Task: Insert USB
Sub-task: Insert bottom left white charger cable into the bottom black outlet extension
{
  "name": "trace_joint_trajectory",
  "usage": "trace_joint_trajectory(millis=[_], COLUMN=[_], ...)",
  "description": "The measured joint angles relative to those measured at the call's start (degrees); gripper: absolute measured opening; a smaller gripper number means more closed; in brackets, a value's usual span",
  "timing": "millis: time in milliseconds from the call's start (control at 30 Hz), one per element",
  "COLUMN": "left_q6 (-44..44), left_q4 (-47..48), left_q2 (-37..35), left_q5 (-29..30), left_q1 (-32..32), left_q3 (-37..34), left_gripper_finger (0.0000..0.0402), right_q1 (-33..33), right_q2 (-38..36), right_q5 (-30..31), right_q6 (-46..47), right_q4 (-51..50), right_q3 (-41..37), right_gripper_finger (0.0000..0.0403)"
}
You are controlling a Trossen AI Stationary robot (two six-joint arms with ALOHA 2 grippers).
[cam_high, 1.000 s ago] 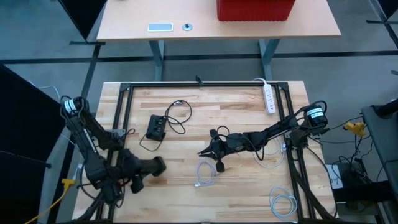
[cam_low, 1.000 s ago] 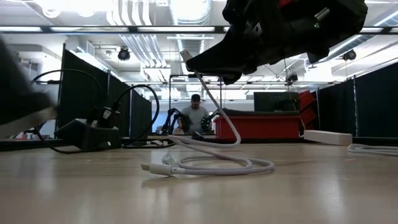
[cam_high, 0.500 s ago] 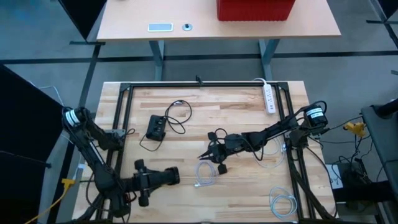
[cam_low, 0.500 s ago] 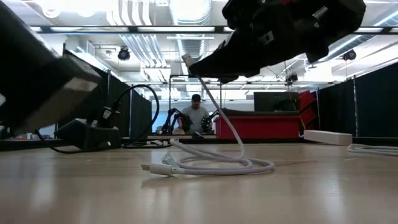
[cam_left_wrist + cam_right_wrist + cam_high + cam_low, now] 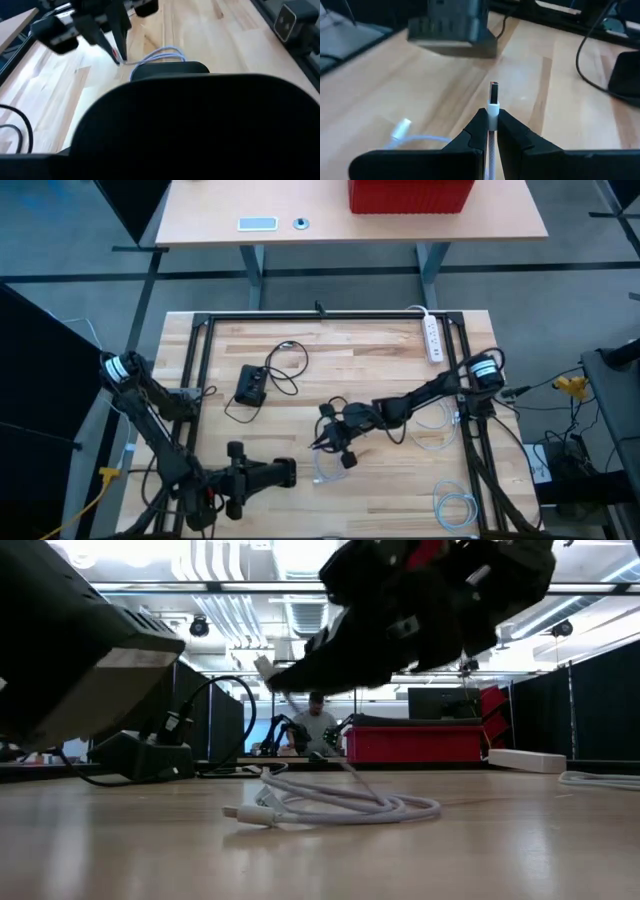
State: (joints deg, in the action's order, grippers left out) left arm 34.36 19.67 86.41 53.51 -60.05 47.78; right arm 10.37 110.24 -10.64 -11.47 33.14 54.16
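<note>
A white USB cable (image 5: 328, 464) lies partly coiled on the wooden table, its free plug (image 5: 402, 127) resting on the wood. My right gripper (image 5: 322, 440) hovers over the table's middle, shut on the cable's other plug. Ahead of it, toward the far left, sits a black hub (image 5: 250, 385) (image 5: 452, 26) with a black cord (image 5: 285, 365). My left gripper (image 5: 287, 472) hangs low near the table's near edge, left of the cable; the wide black thing it holds fills the left wrist view as a dark mass (image 5: 190, 125). My right gripper pinches the white plug body (image 5: 493, 111) between its two fingertips, fingers lying along the cable. The metal tip (image 5: 494, 92) sticks out past the fingertips toward the black thing in my left gripper. The plug is lifted clear (image 5: 265, 668); the cable slopes down slack to its coil (image 5: 350, 804) on the table.
A white power strip (image 5: 433, 338) lies at the far right. More white cable loops lie at the right (image 5: 432, 432) and near right corner (image 5: 455, 506). A black frame (image 5: 200, 370) borders the table. A person (image 5: 316, 726) sits in the room behind.
My right gripper has moved toward the table's left and a little toward the near edge, carrying the plug; the lifted cable stretch now slopes lower and the coil has shifted slightly. My left gripper has swung toward the right along the near edge, closer to the cable.
</note>
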Motion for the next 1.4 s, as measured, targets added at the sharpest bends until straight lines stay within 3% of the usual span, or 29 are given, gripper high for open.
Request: trace_joint_trajectory(millis=[300, 400, 733, 1033, 1300, 1400], left_q6=[-1.02, -0.91, -1.1, -1.04, -9.44, -11.67], left_q4=[6.13, 7.41, 15.35, 23.92, 25.44, 26.19], left_q2=[-0.35, -0.76, -4.6, -5.98, -8.08, -8.81], left_q5=[-1.56, -1.98, -2.09, -2.12, -1.97, -2.05], left_q1=[-0.04, -0.08, -0.11, -0.1, 0.39, 0.47], left_q3=[2.16, 2.14, 2.05, 1.92, 1.68, 1.66], left_gripper_finger=[0.0261, 0.0261, 0.0261, 0.0261, 0.0261, 0.0261], right_q1=[4.44, 4.98, 5.0, 2.21, 1.19, 1.99], right_q2=[1.74, 1.74, 1.74, 1.74, 1.74, 1.74], right_q5=[21.61, 25.49, 30.12, 25.23, 25.86, 27.95], right_q6=[-19.65, -23.54, -27.5, -24.09, -26.68, -26.15], right_q4=[-0.21, -0.19, 0.18, 0.15, -0.47, -5.54], right_q3=[1.96, 2.5, 2.79, 3.13, 6.34, 9.08], right_gripper_finger=[0.0014, 0.0014, 0.0014, 0.0014, 0.0014, 0.0014])
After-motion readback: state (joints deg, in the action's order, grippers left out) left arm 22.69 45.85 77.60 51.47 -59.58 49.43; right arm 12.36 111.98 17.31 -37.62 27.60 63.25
